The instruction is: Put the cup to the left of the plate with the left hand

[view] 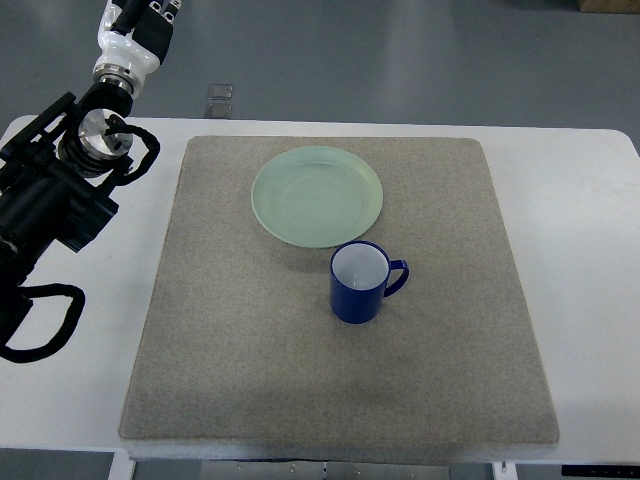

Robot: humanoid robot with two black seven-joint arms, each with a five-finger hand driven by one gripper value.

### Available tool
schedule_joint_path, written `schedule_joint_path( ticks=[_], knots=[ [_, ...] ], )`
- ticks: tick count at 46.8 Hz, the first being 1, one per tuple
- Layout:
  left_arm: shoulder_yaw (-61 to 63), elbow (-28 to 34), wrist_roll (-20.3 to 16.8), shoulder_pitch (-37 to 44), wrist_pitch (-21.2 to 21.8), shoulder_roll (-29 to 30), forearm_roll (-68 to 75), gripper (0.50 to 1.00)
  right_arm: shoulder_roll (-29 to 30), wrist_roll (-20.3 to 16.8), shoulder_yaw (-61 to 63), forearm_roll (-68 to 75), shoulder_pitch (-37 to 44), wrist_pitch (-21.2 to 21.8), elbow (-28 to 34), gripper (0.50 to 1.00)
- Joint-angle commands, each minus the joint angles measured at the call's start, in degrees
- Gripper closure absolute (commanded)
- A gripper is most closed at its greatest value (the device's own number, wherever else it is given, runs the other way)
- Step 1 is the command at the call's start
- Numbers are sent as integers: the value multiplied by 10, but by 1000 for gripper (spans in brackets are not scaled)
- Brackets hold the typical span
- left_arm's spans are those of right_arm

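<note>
One blue cup (358, 283), upright on the grey mat (250, 370) just off the green plate (317, 195) at five o'clock, handle toward three: probably rigid, light, glazed-slick, best gripped round the body; left hand (137, 25) at eleven o'clock, finger state impossible to tell.

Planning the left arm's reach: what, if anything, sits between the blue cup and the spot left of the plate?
Nothing visible blocks it. The blue cup stands just below the green plate at its lower right; the grey mat left of the plate shows bare.
</note>
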Motion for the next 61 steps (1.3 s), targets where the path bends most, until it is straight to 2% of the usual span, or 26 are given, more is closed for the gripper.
schedule_joint_path(
  ticks=[1,32,46,54,61],
  knots=[
    [0,0,-3,0,0,0,0,506,0,0,0,0,0,0,0,568],
    [2,-3,-8,1,0,3,1,504,0,0,0,0,0,0,0,568],
    [6,-102,1,6,9,11,9,506,0,0,0,0,0,0,0,568],
    [71,-123,2,1,10,20,7,506,0,0,0,0,0,0,0,568],
    [102,-176,3,4,10,49,7,506,0,0,0,0,0,0,0,568]
  ],
)
